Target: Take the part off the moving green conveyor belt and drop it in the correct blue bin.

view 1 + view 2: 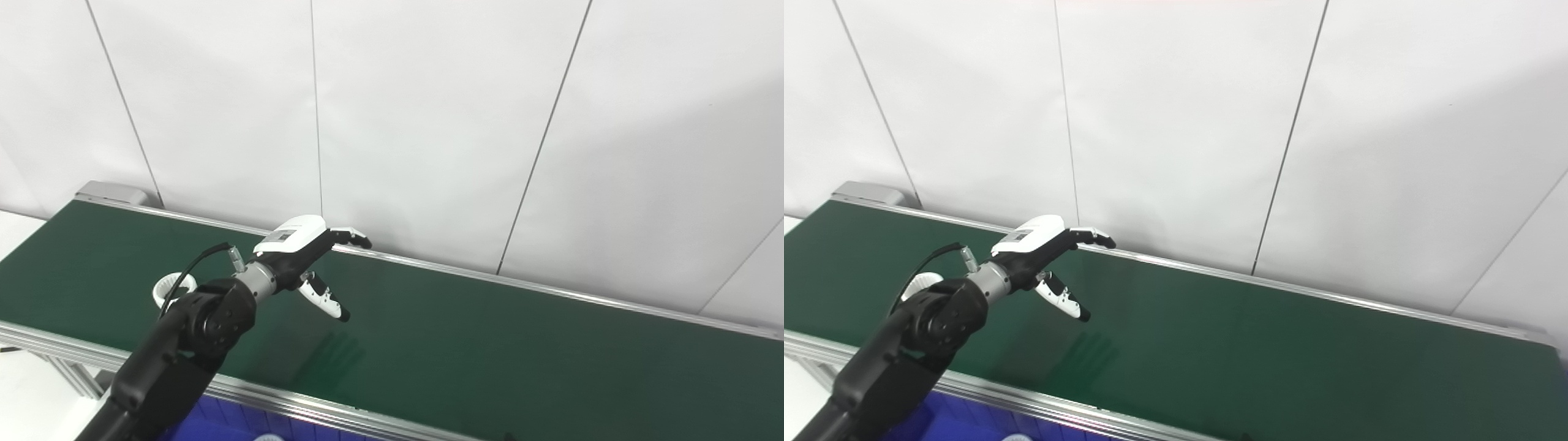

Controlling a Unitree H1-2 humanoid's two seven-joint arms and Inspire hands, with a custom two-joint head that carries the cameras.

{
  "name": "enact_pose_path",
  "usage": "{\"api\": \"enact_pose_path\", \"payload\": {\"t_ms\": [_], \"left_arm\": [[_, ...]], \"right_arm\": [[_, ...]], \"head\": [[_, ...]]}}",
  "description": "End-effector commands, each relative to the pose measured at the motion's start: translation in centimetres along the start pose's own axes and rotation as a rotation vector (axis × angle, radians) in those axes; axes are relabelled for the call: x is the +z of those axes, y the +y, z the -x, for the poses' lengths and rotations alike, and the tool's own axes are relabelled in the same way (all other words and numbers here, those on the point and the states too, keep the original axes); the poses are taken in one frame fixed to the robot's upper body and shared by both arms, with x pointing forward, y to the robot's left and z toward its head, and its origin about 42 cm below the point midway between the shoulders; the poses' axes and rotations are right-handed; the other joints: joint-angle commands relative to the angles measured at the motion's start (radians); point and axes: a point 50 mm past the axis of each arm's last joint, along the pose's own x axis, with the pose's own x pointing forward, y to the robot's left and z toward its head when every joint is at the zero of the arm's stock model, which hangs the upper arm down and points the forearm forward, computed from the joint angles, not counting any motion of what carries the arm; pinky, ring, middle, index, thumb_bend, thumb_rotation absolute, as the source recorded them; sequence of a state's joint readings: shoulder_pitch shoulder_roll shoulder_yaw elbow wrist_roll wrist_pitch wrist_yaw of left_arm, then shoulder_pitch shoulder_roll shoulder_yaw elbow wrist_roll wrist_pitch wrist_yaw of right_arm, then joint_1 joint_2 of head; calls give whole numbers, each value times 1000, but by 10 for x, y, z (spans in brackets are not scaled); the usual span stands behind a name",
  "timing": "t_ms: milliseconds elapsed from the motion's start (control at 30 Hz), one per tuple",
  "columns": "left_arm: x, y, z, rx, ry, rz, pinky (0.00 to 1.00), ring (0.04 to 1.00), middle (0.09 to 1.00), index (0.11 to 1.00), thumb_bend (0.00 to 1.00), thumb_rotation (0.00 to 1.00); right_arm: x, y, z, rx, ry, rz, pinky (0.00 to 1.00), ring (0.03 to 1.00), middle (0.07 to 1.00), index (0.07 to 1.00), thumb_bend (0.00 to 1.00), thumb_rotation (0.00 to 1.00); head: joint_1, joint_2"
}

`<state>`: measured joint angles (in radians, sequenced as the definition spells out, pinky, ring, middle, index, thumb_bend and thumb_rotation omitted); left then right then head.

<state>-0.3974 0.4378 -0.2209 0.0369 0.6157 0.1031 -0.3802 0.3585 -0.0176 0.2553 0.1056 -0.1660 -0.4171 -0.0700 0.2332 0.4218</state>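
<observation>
- My left hand (1038, 257) hangs over the green conveyor belt (1249, 343), holding nothing, fingers (1093, 236) stretched toward the far rail and thumb spread below them.
- A white ring-shaped part (920, 283) lies on the belt just behind my left forearm, partly hidden by it.
- A blue bin (961, 419) shows beneath the belt's near rail.
- White wall panels (1182, 122) stand behind the belt.
</observation>
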Motion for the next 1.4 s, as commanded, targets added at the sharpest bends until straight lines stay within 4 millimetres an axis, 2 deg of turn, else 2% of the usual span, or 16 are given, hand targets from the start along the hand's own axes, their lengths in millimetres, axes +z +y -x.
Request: {"api": "enact_pose_path", "payload": {"t_ms": [0,200,300,600,933,1133,1367], "left_arm": [[-1,22,-4,43,-19,-56,753,845,836,785,907,5],[-11,11,-5,-1,20,-77,784,853,846,778,892,0],[-14,6,-7,-31,23,-89,745,818,836,775,892,0],[-19,0,-13,-107,49,-142,702,793,817,768,910,0],[-35,-3,-10,-132,88,-143,715,798,823,776,897,0],[-38,-1,-8,-140,116,-159,732,824,851,791,877,0],[-42,5,-8,-134,114,-179,776,822,840,785,880,0]], "right_arm": [[9,2,-5,-15,-74,-17,760,847,886,956,218,842],[9,2,-5,-15,-75,-14,761,845,888,955,240,856],[8,2,-5,-15,-74,-12,758,847,886,957,229,853],[9,2,-4,-11,-75,-19,762,849,889,959,234,845],[8,3,-5,-12,-74,-13,748,842,885,954,250,851],[9,3,-5,-15,-74,-12,744,841,882,951,257,850],[9,4,-4,-14,-74,-21,759,848,888,956,252,836]], "head": [[0,1],[1,5],[3,7],[0,8],[-5,11],[-1,11],[-3,13]]}}
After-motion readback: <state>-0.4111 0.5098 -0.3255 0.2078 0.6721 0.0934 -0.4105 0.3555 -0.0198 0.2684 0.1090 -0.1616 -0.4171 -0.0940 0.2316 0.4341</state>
